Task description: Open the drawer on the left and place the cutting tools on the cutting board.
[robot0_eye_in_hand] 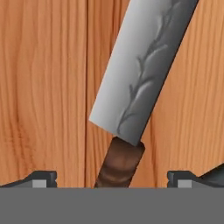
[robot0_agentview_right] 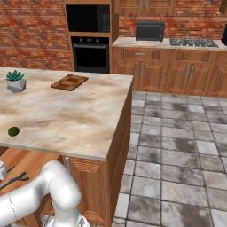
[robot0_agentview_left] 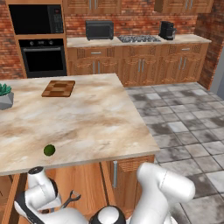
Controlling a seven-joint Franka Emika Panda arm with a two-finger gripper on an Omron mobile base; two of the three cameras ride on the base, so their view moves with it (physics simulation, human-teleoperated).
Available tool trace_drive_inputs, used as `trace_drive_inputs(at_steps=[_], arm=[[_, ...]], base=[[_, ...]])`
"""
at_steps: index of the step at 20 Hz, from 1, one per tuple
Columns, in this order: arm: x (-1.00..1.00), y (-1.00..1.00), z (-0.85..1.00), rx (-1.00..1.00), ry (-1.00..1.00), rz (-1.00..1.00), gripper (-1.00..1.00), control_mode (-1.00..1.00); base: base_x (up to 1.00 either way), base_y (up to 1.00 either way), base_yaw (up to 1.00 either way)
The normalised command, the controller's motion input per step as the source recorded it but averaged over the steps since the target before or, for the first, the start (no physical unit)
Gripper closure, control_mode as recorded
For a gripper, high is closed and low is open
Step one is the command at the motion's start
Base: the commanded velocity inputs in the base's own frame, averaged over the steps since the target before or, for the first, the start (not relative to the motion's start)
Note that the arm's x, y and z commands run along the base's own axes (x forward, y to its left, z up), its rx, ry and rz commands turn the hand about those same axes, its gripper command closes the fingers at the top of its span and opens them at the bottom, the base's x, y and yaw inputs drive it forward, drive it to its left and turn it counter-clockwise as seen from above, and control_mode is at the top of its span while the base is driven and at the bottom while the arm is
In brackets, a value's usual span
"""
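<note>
Directly under the claw [robot0_eye_in_hand: 112, 186], between its two spread and empty fingertips [robot0_eye_in_hand: 41, 178], lies a knife [robot0_eye_in_hand: 140, 83] on the wooden floor of the open drawer [robot0_eye_in_hand: 43, 87]. Its dark brown handle [robot0_eye_in_hand: 120, 164] sits nearest, almost centred in the gap; the flat grey blade runs away from the claw, leaning to one side. The blade looks thin, stiff and slick, with little for the pads to bite on, so the thick, rounder handle is the better hold. It is probably light, but held at the handle end the blade may swing down. It lies flat on the wood, so the fingers must reach right down beside the handle.

In the left base view, a peeler lies in the drawer just beside the claw: hard metal, forked, best pinched by the handle.

Above, a small green fruit [robot0_agentview_left: 49, 150] sits near the tabletop [robot0_agentview_left: 96, 118] edge. Far across it, well apart from the claw, lies the cutting board [robot0_agentview_left: 58, 88], bare, and a potted plant [robot0_agentview_left: 4, 96] off to one side.
</note>
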Motion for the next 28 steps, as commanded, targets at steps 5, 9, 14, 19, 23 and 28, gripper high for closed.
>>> trace_drive_inputs(at_steps=[5, 9, 14, 19, 23, 28], arm=[[0.02, 0.07, -0.21, -0.03, 0.0, 0.0, -1.0, -1.0], [0.0, 0.07, -0.25, 0.0, 0.0, 0.0, -1.0, -1.0], [0.0, 0.05, -0.13, -0.03, 0.0, 0.0, 1.0, -1.0], [-0.05, 0.0, 0.0, 0.0, -0.04, 0.0, 1.0, -1.0], [-0.08, 0.0, 0.42, 0.12, -0.17, -0.07, 1.0, -1.0], [-0.02, -0.01, 0.7, 0.16, -0.14, -0.11, 1.0, -1.0]], base=[[0.0, 0.0, 0.0], [0.0, 0.0, 0.0], [0.0, 0.0, 0.0], [0.0, 0.0, 0.0], [0.0, 0.0, 0.0], [0.0, 0.0, 0.0]])
